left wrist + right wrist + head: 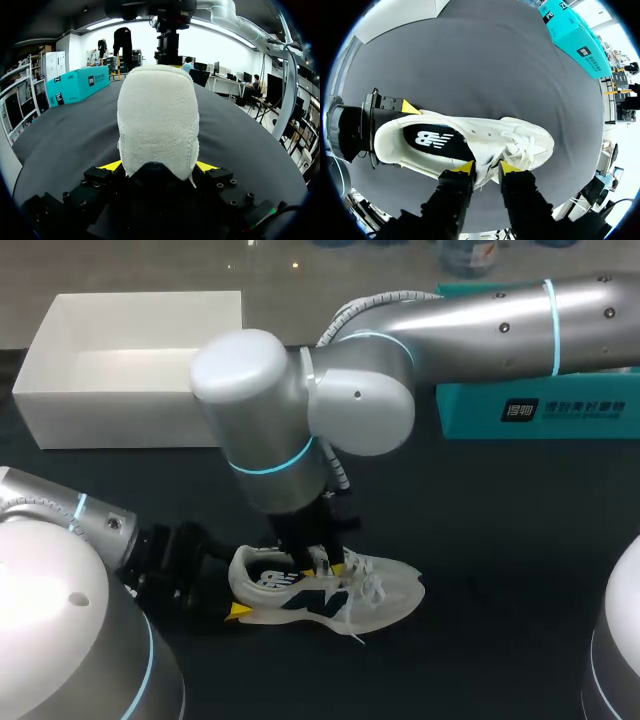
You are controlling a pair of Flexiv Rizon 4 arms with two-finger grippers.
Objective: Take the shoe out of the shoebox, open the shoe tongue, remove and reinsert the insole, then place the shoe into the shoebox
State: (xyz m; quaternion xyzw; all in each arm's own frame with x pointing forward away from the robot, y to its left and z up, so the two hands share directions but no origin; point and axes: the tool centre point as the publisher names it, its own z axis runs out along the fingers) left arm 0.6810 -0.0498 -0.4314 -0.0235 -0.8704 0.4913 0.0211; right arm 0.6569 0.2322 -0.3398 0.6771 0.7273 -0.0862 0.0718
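1. The dark desk (520, 540) fills the head view. A white shoebox (120, 420), open at the top, sits at the upper left, with its far wall near the desk's back edge. A teal box (540, 410) lies at the upper right.
2. The shoe (385, 595) lies in the lower middle of the frame, with its heel toward the left and its toe toward the right. It is well apart from both boxes.
3. A wide band of dark desk shows between the shoe and the shoebox's front wall. More shows from the toe out to the right edge of the frame.
4. My left arm comes in at the lower left, low over the desk. My left pincer (159, 165) is closed on the shoe's heel, with one yellow tip pressed to each side of it.
5. My right arm crosses from the upper right and drops steeply onto the shoe's middle. That takes up the space above the shoe.
6. My right pincer (486, 168) sits at the shoe's tongue, at the top of the laces (520, 145). I cannot tell whether it is gripping the shoe there.
7. The black insole (432, 140) lies inside the shoe, seen through the opening between my two pincers.
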